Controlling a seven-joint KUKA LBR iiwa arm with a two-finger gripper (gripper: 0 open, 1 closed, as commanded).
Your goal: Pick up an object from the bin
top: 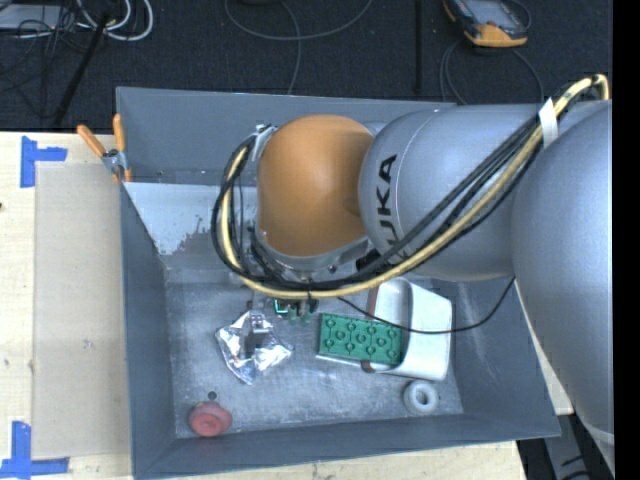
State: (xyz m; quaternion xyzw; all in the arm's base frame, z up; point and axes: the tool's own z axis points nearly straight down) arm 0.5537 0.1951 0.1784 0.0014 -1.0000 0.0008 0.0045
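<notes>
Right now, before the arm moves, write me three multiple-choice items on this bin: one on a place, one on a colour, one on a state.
1. Where does the red disc lie?
A. Near the lower left corner of the bin, as the camera sees it
B. On top of the white tub
C. Against the far wall

2. What colour is the studded plate?
A. Blue
B. Yellow
C. Green

3. In what state is the foil?
A. A smooth flat sheet
B. Crumpled into a wad
C. Rolled into a neat tube

Answers:
1. A, since the disc sits alone on the floor by that corner.
2. C, since its top with the rows of studs is plainly green.
3. B, since its surface is all creases and folds.
</notes>
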